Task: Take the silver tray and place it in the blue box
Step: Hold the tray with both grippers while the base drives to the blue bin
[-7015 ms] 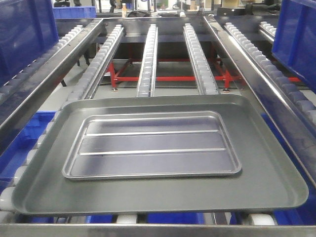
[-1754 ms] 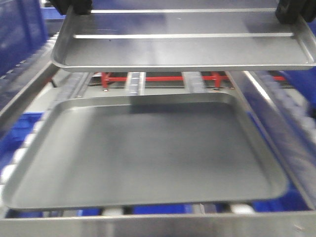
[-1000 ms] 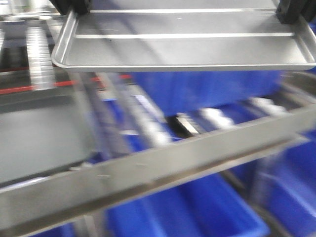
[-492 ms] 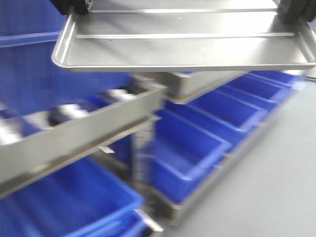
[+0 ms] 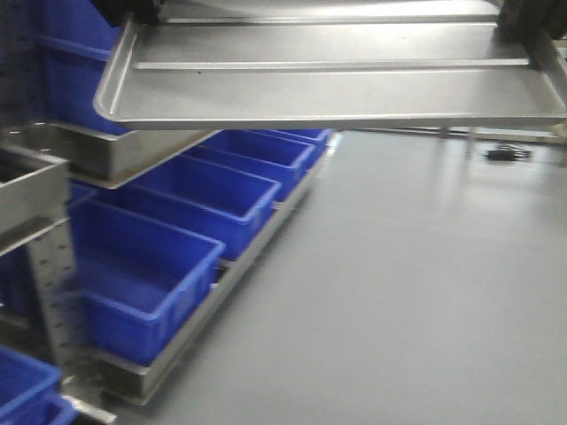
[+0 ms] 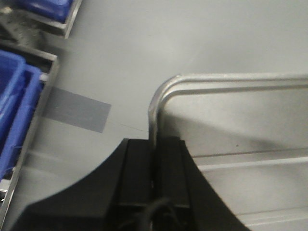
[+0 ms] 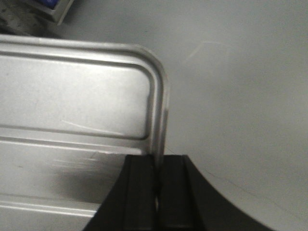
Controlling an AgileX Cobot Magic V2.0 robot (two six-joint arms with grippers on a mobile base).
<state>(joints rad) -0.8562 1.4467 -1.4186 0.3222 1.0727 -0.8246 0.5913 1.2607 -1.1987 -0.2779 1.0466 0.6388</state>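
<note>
Wrist views: silver tray [image 6: 231, 125] end rims pinched between left jaws, right jaws.

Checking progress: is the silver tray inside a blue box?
No, the silver tray is held up over grey floor, beside the blue bins.

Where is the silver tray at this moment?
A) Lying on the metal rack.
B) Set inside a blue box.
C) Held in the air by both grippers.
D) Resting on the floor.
C: the left gripper and the right gripper each clamp one end rim of the silver tray, above the grey floor.
</note>
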